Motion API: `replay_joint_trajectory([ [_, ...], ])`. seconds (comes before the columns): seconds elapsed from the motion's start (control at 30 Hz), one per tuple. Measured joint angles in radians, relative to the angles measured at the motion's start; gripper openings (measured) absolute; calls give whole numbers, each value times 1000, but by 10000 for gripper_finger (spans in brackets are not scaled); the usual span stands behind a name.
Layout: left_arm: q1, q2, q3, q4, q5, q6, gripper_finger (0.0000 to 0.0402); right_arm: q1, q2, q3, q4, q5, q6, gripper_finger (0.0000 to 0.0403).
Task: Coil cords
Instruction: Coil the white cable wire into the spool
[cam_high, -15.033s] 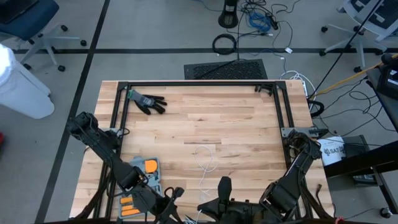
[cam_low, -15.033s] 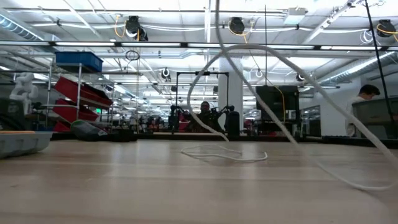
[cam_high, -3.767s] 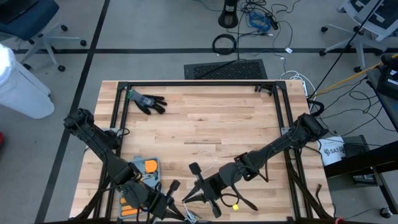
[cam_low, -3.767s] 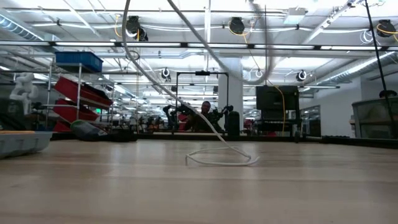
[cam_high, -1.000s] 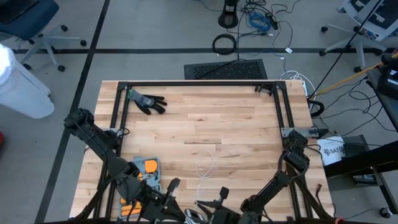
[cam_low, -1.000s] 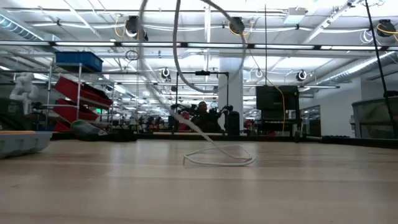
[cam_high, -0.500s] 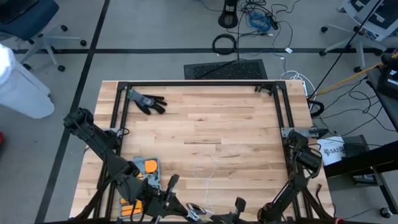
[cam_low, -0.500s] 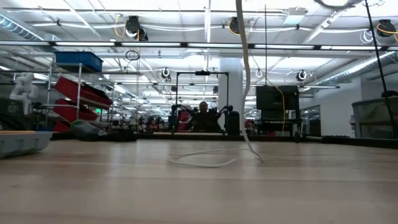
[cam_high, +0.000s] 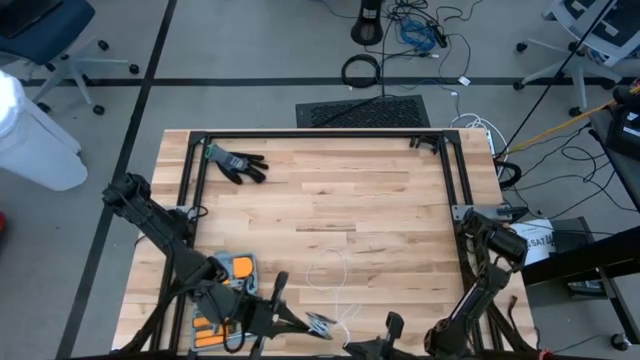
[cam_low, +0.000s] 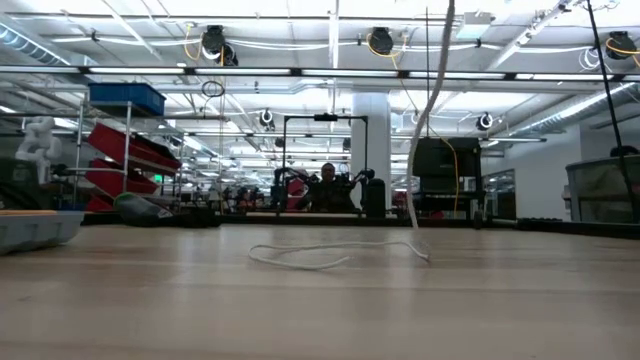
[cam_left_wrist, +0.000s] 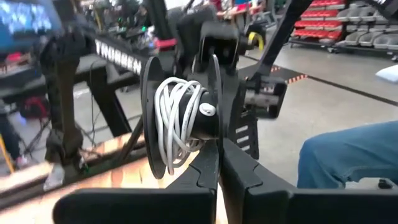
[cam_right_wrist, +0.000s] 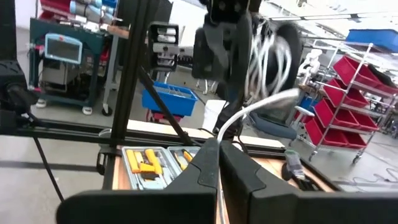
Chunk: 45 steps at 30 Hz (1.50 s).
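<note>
Now the left gripper (cam_left_wrist: 219, 163) pinches the half-wound spool (cam_left_wrist: 180, 121), the right gripper (cam_right_wrist: 219, 160) pinches the cord (cam_high: 328, 268), and the table loop has slid sideways — winding progresses.

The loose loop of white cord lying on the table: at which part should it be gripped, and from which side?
Grip the loose loop on one single strand at its rounded far end. Come straight down from above, with the tool's fingers set across the strand. The cord is thin and lies flat on the table, so a sideways approach would probably find nothing to catch.
</note>
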Motion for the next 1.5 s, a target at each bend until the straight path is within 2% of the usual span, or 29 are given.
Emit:
replay_joint_trajectory([
  [0.23, 12, 0, 0, -32, -3, -92, 6, -2, -112, 0, -288, -14, 92, 0],
  [0.33, 12, 0, 0, -66, -1, -142, 6, -12, -160, 0, -388, -65, 140, 0],
  [0.53, 12, 3, 0, -106, 65, -240, 6, -71, -276, 0, -688, -359, 181, 0],
  [0.63, 11, 5, 0, -109, 106, -268, 6, -119, -332, 0, -776, -472, 195, 0],
  [0.97, 11, 10, 0, -161, 134, -302, 6, -226, -400, 0, -797, -664, 81, 0],
  [1.17, 11, 12, 0, -159, 140, -300, 6, -256, -400, 0, -769, -735, 48, 0],
  [1.4, 28, 12, 0, -145, 168, -271, 6, -299, -393, 0, -742, -745, 41, 0],
  [1.5, 41, 14, 0, -144, 195, -268, 6, -320, -392, 0, -705, -827, 18, 0],
])
